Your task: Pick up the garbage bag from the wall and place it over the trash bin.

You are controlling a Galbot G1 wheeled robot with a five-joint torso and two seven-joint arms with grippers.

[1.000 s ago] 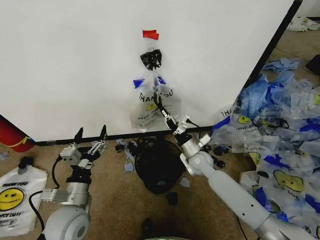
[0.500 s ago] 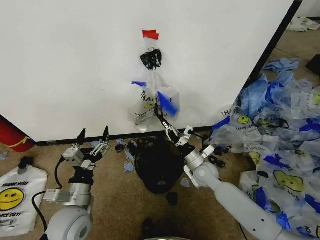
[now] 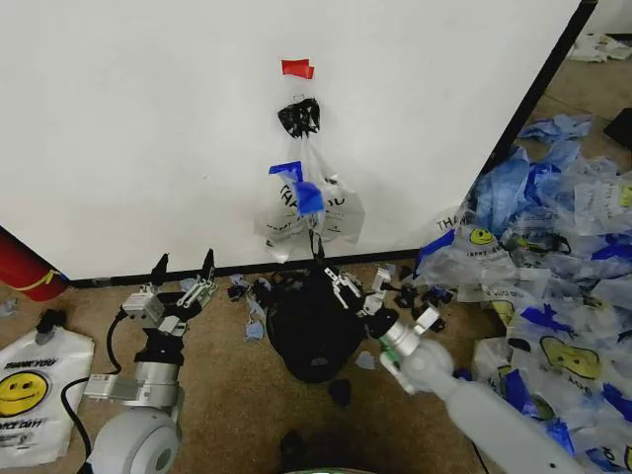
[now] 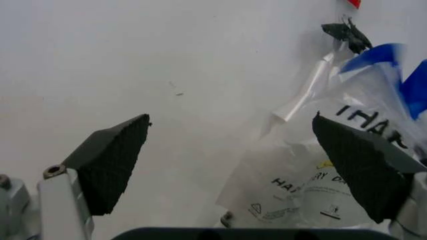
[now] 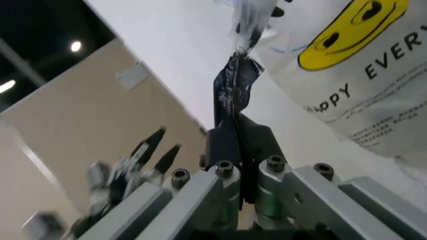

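Garbage bag (image 3: 308,202) hangs on wall (image 3: 148,128), directly above trash bin (image 3: 314,331). Right gripper (image 3: 348,289), over bin rim, pinches black strip trailing from bag. Left gripper (image 3: 181,265), left of bin, spread and empty. Pull down steadily; you risk tearing thin plastic.

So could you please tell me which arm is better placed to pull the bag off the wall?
The right: its tool is shut on the clear plastic smiley-print garbage bag. The left tool waits open, apart.

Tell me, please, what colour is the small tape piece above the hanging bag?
Red; the tape piece shows best in the head view.
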